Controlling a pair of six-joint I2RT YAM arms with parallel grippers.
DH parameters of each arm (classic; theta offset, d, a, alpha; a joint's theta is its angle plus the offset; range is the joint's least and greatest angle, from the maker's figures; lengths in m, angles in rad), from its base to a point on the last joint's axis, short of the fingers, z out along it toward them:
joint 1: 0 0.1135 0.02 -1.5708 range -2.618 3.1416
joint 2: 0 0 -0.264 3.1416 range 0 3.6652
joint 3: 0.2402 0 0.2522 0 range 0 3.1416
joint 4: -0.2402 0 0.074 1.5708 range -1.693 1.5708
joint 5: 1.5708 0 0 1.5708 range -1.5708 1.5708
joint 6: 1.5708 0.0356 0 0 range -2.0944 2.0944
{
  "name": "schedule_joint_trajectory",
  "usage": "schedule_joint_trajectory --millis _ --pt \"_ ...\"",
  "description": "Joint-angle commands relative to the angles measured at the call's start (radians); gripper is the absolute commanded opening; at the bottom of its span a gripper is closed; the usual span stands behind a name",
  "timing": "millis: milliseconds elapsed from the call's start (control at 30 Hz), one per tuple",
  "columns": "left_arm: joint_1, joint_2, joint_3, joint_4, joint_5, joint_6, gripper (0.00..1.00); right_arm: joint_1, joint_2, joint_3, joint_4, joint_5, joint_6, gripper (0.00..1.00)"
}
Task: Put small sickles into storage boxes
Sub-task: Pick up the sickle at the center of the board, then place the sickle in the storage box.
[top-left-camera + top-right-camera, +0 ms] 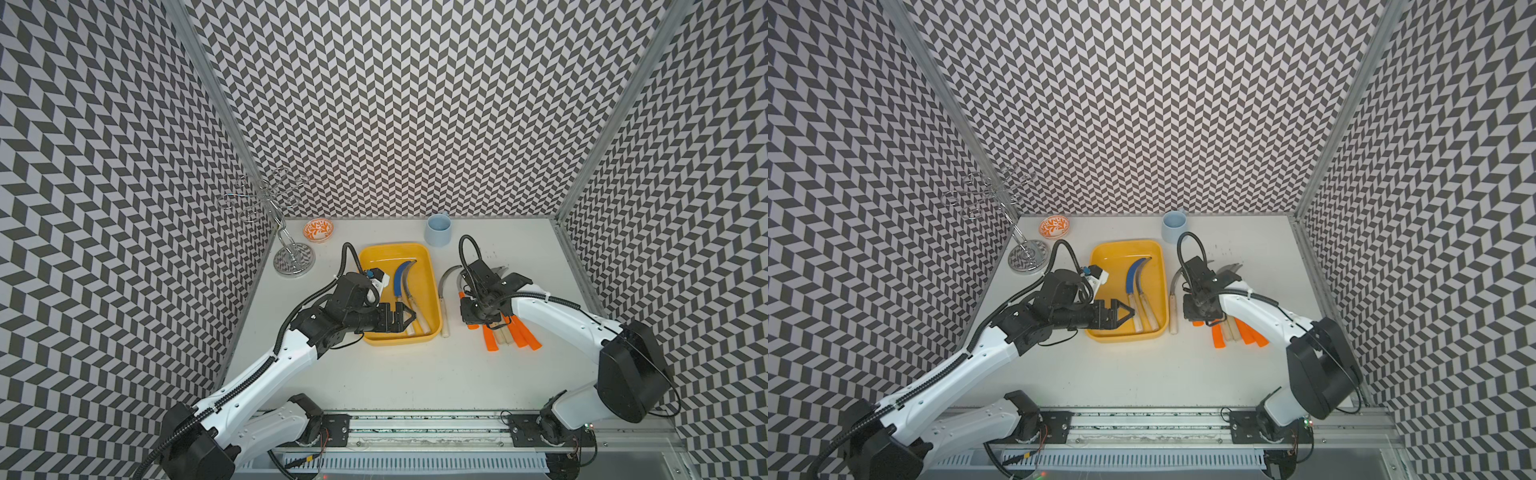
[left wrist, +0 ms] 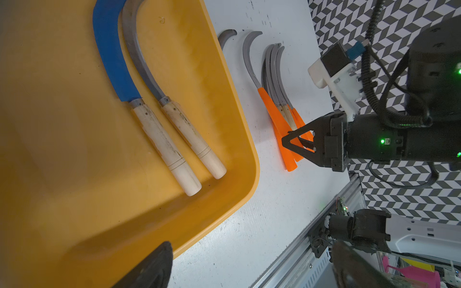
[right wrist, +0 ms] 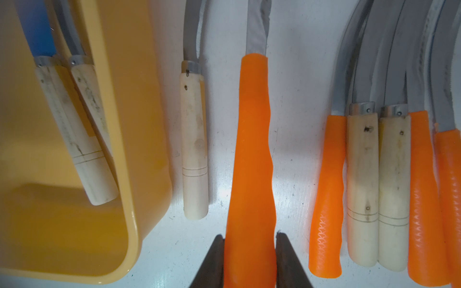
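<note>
The right gripper [image 3: 250, 239] gripped the orange-handled sickle [image 3: 252, 149] by its handle. A wood-handled sickle [image 3: 194, 149] lay between the gripper and the yellow tray [image 1: 376, 266], and five more sickles [image 3: 361, 174] lay on its other side. The left gripper [image 1: 409, 318], jaws spread and empty, hung over two sickles [image 2: 154, 129] inside the tray.

black-and-white chevron walls [image 1: 415, 104] enclose a white tabletop [image 1: 395, 374], evenly lit.

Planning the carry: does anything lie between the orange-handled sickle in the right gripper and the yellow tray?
Yes: a wood-handled sickle lies on the table between the orange-handled sickle and the yellow tray.
</note>
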State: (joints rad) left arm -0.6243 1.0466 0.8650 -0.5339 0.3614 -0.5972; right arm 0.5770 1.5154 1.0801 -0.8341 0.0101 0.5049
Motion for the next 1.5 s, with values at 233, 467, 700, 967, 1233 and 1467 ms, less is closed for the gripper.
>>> schedule_joint_trajectory --millis 233,467,700,967,1233,1467 --pt "0.021 0.007 0.052 -0.015 0.017 0.025 1.00 -0.007 -0.038 0.049 0.005 0.009 -0.006 0.05" --pt "0.042 0.016 0.076 -0.024 0.024 0.039 1.00 -0.007 -0.050 0.121 -0.040 0.009 -0.007 0.05" --pt "0.085 0.014 0.103 -0.048 0.036 0.063 1.00 -0.001 -0.040 0.197 -0.073 -0.011 -0.012 0.05" --pt "0.166 -0.016 0.115 -0.091 0.049 0.103 1.00 0.056 -0.006 0.286 -0.077 -0.022 -0.004 0.05" --pt "0.257 -0.079 0.066 -0.103 0.056 0.109 1.00 0.147 0.074 0.375 -0.085 -0.018 0.015 0.05" --pt "0.313 -0.137 0.017 -0.107 0.068 0.092 1.00 0.223 0.149 0.417 -0.069 -0.029 0.021 0.05"
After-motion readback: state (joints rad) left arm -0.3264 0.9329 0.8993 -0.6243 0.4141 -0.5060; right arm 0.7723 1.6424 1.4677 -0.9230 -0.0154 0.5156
